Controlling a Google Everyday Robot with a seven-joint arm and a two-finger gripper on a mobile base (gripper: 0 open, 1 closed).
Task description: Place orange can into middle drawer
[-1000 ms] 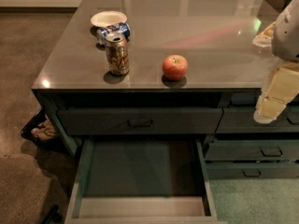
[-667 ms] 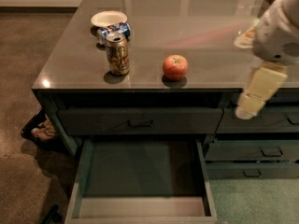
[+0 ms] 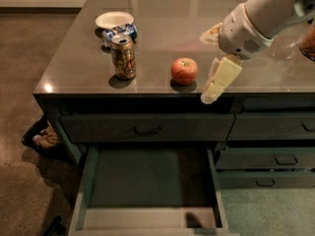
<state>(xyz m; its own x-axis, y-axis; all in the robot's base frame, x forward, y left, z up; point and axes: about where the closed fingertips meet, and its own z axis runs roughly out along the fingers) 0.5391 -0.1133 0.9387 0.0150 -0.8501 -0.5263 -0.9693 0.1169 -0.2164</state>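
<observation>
**Bench-top reach: can set beyond the apple**

Grey bench [image 3: 172, 18] is viewed from above, with an apple [image 3: 184, 71] near its front edge. Left of the apple the orange can [image 3: 123, 57] is stood upright, its long axis vertical. Just right of the apple the gripper [image 3: 209, 98] is hung over the edge, its fingers [image 3: 224, 75] wide open (nothing is held). Below the apple the middle drawer [image 3: 147, 220] is left open. A leftward reach past the apple is judged necessary.
</observation>
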